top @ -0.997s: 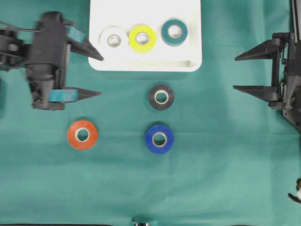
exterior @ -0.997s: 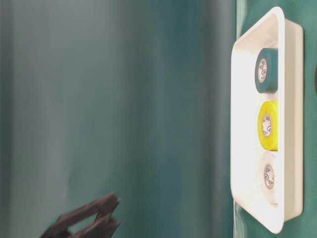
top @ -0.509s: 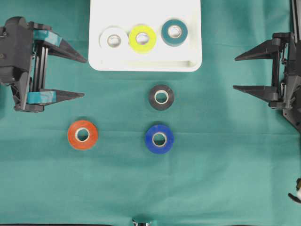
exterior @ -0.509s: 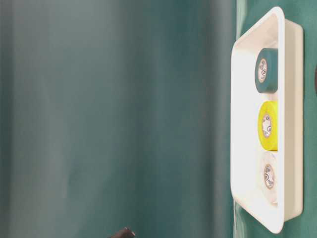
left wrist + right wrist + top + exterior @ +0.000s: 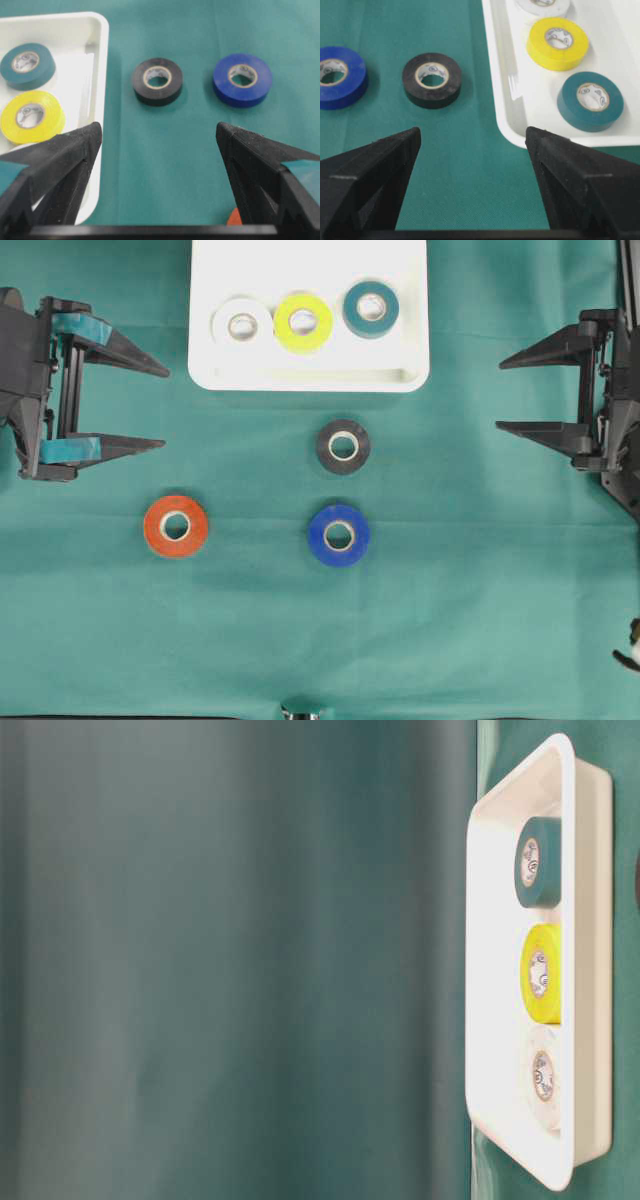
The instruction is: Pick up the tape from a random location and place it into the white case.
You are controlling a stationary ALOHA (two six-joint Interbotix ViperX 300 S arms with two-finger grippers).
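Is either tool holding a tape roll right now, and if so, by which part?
No. The left tool and the right tool are both open and empty, with no roll between the jaws.

Green cloth [image 5: 480,620] spread flat; green curtain [image 5: 230,960] behind.

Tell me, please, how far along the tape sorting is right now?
Done: the white roll, yellow roll and teal roll lie in the white case. In hand: nothing; the left hand and right hand are both open and empty at the table's sides. Left: the black roll, blue roll and orange roll sit on the green cloth.
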